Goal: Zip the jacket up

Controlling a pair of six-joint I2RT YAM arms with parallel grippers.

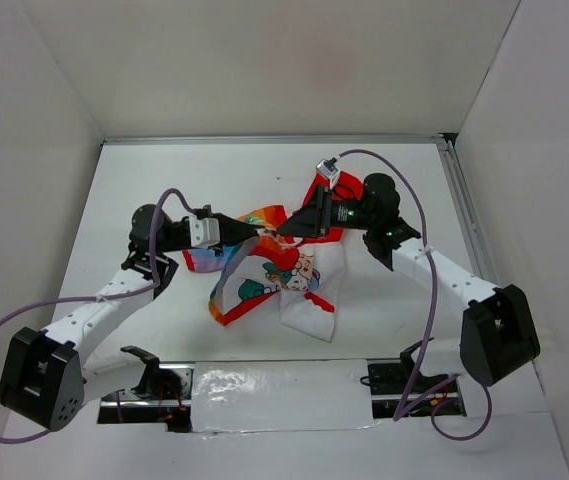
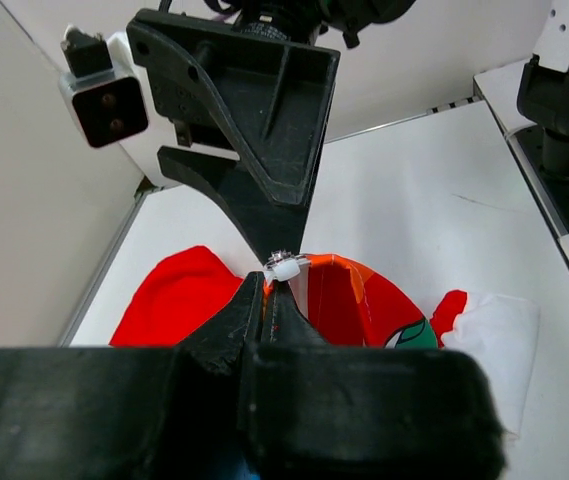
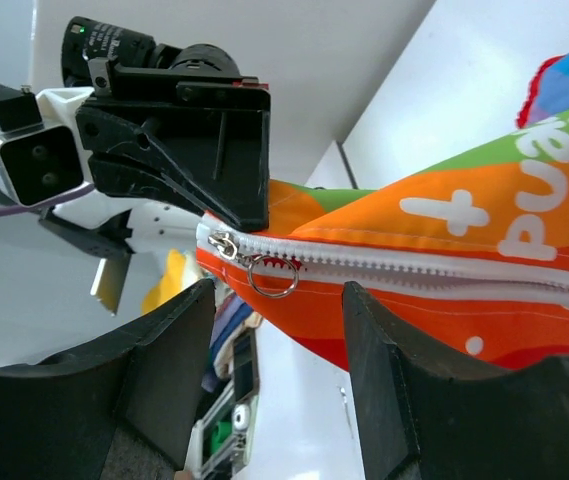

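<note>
at the zip end of the small rainbow-striped red-hooded jacket, left gripper pinching it, right gripper jaws wide apart

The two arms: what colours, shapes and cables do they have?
White shells, black joints and bases. The left gripper and right gripper are black tapered wedges. A purple cable loops along each arm; a white camera block sits at each wrist.
</note>
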